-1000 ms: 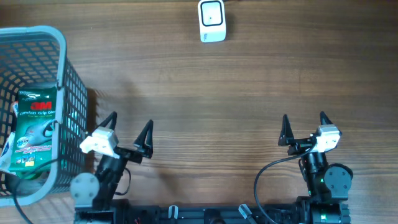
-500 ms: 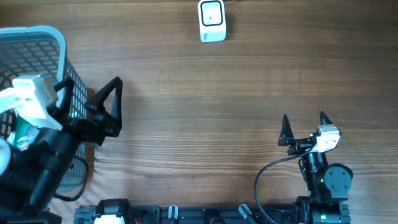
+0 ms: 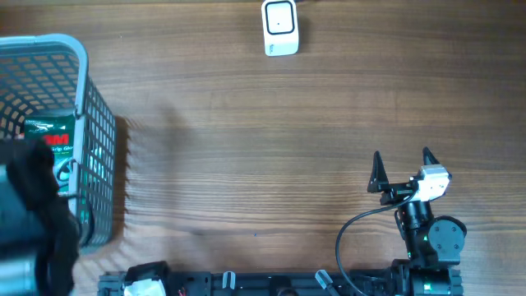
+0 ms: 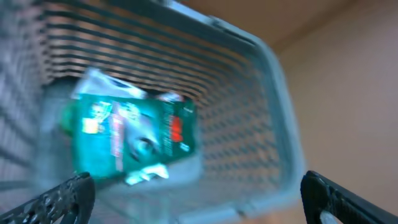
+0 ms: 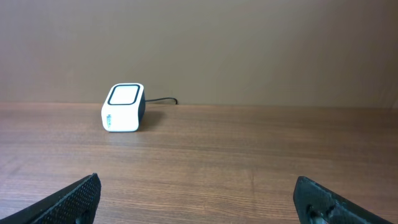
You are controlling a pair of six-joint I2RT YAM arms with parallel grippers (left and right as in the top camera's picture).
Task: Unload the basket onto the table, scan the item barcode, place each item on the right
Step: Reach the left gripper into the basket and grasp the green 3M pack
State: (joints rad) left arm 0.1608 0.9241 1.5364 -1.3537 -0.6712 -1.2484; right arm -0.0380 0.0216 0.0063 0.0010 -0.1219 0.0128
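The item, a green packet (image 3: 51, 141), lies inside the grey wire basket (image 3: 82, 62) at the table's left edge. My left arm (image 3: 37, 210) is a dark blur over the basket's near side and hides part of the packet. In the left wrist view, my left gripper (image 4: 200, 202) hangs open above the basket (image 4: 283, 106), with the packet (image 4: 134, 134) below it and nothing between its fingers. The white scanner (image 3: 280, 27) stands at the far middle of the table. My right gripper (image 3: 402, 171) rests open at the front right, facing the scanner (image 5: 123, 107).
A cable runs from the scanner's back off the far edge. Bare wood lies between the basket, the scanner and the right arm. The arm bases line the table's front edge.
My left arm has swung from the table's front left up and over the basket, open all the while. The right arm has not moved.
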